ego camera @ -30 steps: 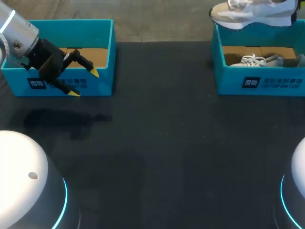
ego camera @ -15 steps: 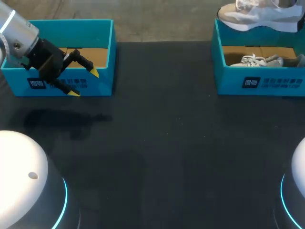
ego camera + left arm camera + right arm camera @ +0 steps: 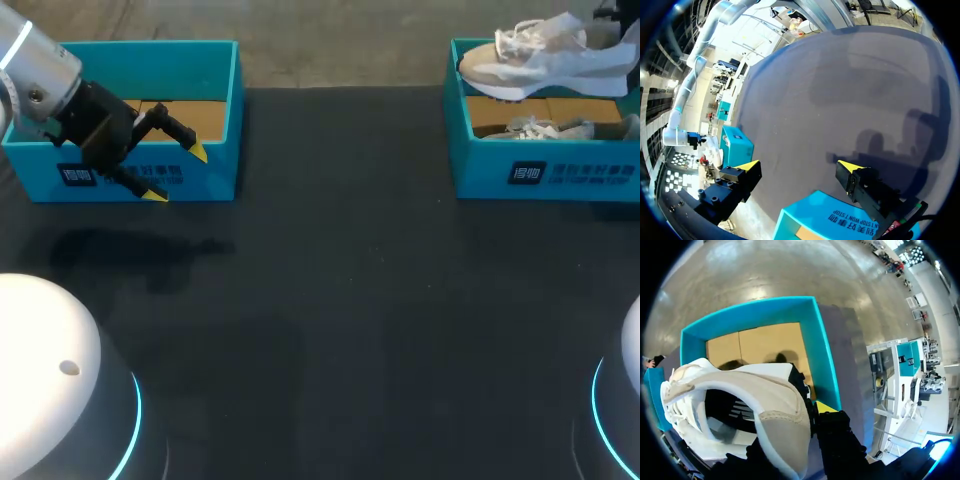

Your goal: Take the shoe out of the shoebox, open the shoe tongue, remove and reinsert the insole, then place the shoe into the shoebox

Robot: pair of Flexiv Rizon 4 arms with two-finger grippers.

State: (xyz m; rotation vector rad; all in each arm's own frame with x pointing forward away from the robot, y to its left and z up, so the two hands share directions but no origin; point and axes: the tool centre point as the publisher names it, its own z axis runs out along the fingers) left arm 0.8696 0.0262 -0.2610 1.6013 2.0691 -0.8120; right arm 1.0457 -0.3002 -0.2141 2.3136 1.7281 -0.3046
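One shoe hangs heel-pinched in right gripper over shoebox; clear the rim, land level in shoebox; left gripper spread, empty.

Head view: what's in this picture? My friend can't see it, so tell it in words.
A pale shoe hangs tilted above the right box, where a second shoe lies. The left arm holds its open jaws in front of the left box. Both blue boxes stand on a dark table.
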